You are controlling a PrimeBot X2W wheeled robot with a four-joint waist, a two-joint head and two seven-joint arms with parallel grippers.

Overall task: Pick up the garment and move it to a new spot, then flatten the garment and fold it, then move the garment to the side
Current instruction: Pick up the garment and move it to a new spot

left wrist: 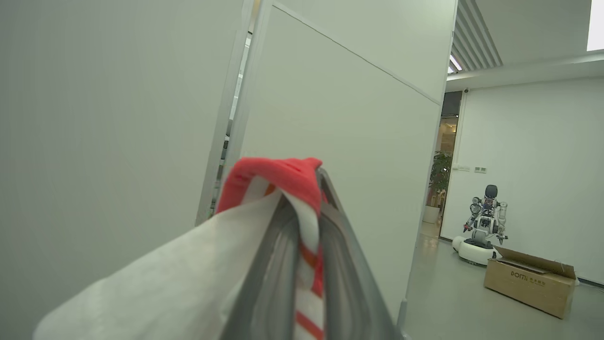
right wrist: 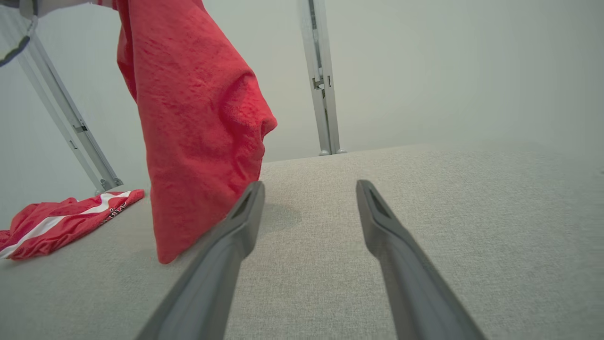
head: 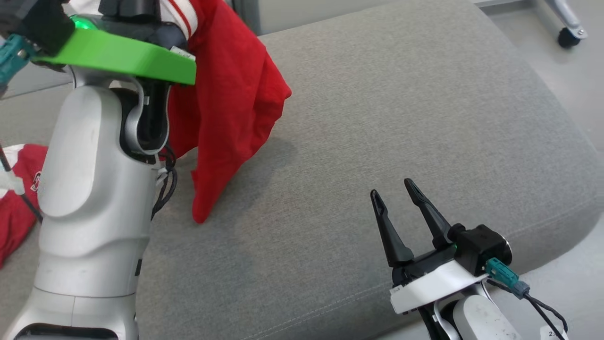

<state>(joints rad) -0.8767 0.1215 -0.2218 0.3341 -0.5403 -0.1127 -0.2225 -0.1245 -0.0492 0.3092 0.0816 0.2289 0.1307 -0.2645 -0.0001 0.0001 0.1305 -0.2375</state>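
Observation:
The garment is red with a red-and-white striped hem. It hangs from high at the upper left, and its lowest corner reaches down to the grey cushion. In the left wrist view my left gripper is shut on the striped hem, held high in the air. My right gripper stands open low over the cushion's front right, with nothing between its fingers. In the right wrist view the hanging garment is just left of my right gripper and partly behind one finger.
Another red-and-white cloth lies on the cushion at the far left. My pale left forearm blocks the left side. A caster wheel stands on the floor at the far right. Metal frame legs rise behind the cushion.

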